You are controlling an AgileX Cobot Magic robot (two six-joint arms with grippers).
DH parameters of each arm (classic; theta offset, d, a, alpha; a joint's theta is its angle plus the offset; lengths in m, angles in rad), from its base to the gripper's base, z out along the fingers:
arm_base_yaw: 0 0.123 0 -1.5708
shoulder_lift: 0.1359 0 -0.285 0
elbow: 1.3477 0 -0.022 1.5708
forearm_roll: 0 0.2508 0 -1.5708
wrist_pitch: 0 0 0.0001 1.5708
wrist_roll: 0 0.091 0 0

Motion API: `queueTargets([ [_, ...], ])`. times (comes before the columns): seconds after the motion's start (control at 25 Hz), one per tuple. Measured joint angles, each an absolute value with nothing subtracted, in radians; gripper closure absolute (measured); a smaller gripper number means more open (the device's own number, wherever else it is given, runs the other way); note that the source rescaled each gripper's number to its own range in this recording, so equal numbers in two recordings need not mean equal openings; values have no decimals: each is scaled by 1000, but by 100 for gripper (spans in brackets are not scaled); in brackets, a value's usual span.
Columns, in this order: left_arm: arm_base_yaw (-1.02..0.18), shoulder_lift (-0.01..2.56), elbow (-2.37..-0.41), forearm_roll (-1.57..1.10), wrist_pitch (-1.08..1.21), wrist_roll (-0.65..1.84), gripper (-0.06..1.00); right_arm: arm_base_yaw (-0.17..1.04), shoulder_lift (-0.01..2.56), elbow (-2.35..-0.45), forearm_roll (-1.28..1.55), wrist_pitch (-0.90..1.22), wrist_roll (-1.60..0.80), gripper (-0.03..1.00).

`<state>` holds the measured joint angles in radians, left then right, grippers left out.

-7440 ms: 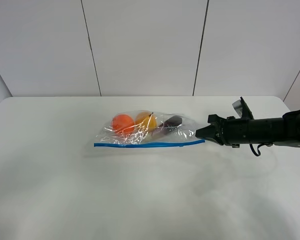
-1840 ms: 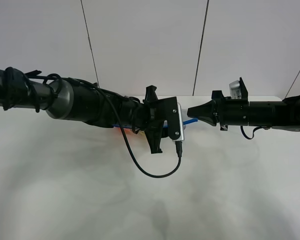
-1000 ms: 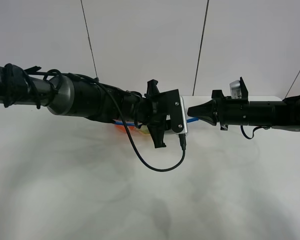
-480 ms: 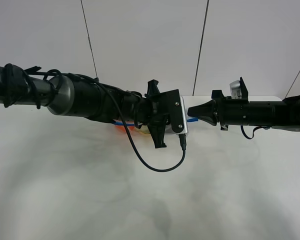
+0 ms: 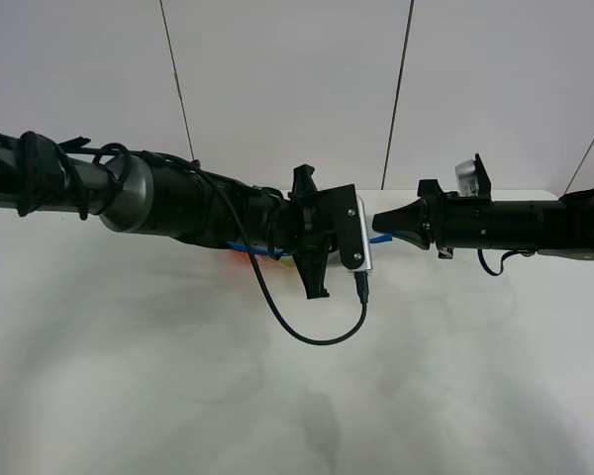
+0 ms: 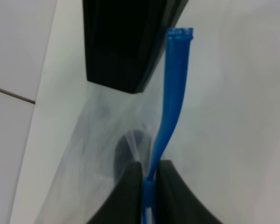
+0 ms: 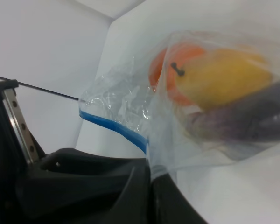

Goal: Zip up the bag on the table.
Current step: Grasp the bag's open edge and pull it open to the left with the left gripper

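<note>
Clear bag (image 7: 130, 88), blue zipper strip (image 6: 175, 84) pinched in left gripper (image 6: 149, 170), corner in right gripper (image 7: 150, 177).

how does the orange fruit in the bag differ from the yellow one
The round orange fruit is partly covered by the oval yellow fruit, which shows almost whole. The orange fruit looks round; the yellow fruit is longer. Both lie inside the clear plastic zip bag, beside a dark purple fruit.
</note>
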<state>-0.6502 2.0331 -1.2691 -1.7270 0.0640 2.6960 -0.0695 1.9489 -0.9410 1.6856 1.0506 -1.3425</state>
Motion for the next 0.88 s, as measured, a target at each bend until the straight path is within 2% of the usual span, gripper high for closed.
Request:
queueTargets([
  [0.88, -653, 2033, -1269, -1727, -250, 2741, 94, -69, 1949, -941, 1651, 1026, -1351, 97],
])
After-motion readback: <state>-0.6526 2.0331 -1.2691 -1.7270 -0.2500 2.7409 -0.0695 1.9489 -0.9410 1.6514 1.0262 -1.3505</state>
